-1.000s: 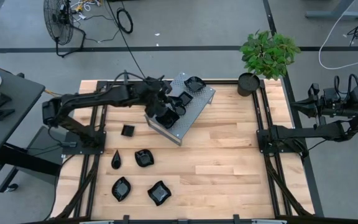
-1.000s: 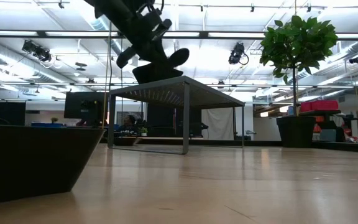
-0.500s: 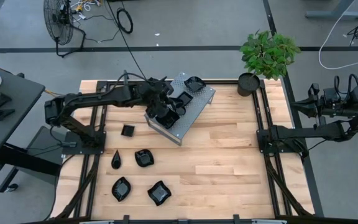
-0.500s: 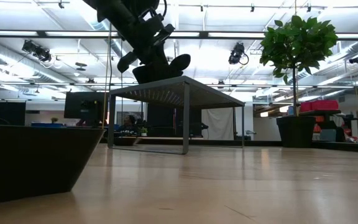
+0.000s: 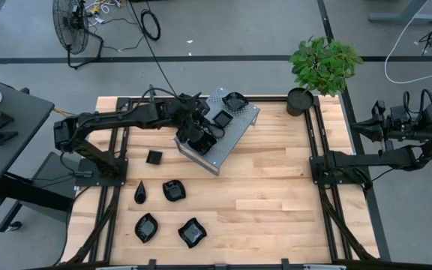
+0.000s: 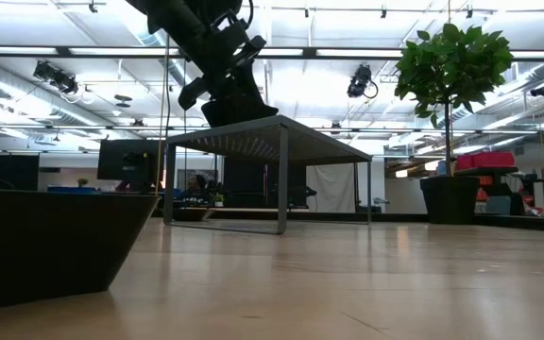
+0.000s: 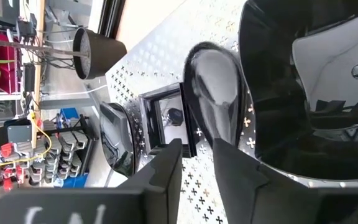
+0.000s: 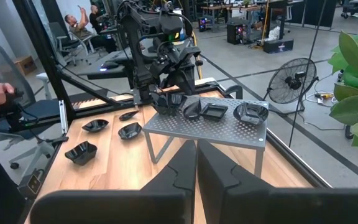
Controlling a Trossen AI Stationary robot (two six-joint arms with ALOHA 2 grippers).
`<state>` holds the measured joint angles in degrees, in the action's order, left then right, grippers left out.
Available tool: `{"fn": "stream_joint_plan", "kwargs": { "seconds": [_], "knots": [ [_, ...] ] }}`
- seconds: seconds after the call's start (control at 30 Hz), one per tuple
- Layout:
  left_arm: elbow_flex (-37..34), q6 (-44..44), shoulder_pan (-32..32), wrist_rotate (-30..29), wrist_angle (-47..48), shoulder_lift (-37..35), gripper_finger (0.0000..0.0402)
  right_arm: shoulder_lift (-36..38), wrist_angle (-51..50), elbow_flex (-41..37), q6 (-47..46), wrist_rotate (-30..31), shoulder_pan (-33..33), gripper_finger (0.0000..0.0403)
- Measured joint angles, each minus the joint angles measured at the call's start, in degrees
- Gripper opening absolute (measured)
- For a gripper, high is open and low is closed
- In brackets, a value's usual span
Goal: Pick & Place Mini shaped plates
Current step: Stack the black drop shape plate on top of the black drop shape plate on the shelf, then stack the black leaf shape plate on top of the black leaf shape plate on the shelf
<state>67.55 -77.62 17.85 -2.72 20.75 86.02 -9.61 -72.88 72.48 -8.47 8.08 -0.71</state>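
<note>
On the perforated rack sit four plates; the left pincer hovers just above them, fingers slightly spread, pinching nothing. Six more lie on the tabletop. The right pincer, pressed together, waits aside.

We're inside a big open robotics lab or workshop, no mistaking it; a butcher-block table sits on a grey concrete floor with dark rails bolted along its sides; a pedestal fan stands beyond the far edge, cables trailing loose across the floor; at table height the ceiling shows exposed ducts and strip lights, with monitors lit at desks behind; a potted plant brightens the far corner; from the right wrist, people sit in office chairs at workstations, and shelves of bins crowd the left wrist's view.
</note>
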Motion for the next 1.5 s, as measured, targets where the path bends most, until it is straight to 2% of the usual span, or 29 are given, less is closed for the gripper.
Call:
{"fn": "stream_joint_plan", "kwargs": {
  "seconds": [0.33,0.57,0.87,0.97,1.1,1.2,1.4,1.5],
  "knots": [
    [0.0,0.88,-0.07,-4.15,0.13,-2.22,0.0112,0.0,0.0,-0.01,0.0,0.0,0.0,0.002],
    [0.01,9.44,0.72,-9.14,3.41,-8.99,0.0112,0.0,0.02,-0.02,0.0,0.01,0.0,0.002],
    [0.02,25.15,8.69,-6.46,14.97,-12.02,0.0112,0.02,0.0,-0.01,-0.01,0.0,0.0,0.002],
    [-0.04,27.98,11.94,-3.43,18.55,-12.02,0.0112,0.02,0.0,-0.01,-0.02,0.0,0.0,0.002],
    [-2.71,32.36,14.99,0.3,18.65,-12.0,0.0113,0.02,0.0,-0.02,0.0,0.02,0.0,0.002],
    [-4.86,38.69,17.07,0.16,18.49,-11.98,0.0113,0.02,0.0,-0.02,-0.02,0.01,0.0,0.002],
    [-9.35,60.12,22.88,-0.06,14.51,-11.98,0.0113,0.02,0.0,-0.01,-0.01,0.01,0.0,0.002],
    [-10.95,66.25,25.58,2.6,12.95,-11.82,0.0113,0.02,0.0,-0.02,-0.01,0.01,0.0,0.002]
  ]
}}
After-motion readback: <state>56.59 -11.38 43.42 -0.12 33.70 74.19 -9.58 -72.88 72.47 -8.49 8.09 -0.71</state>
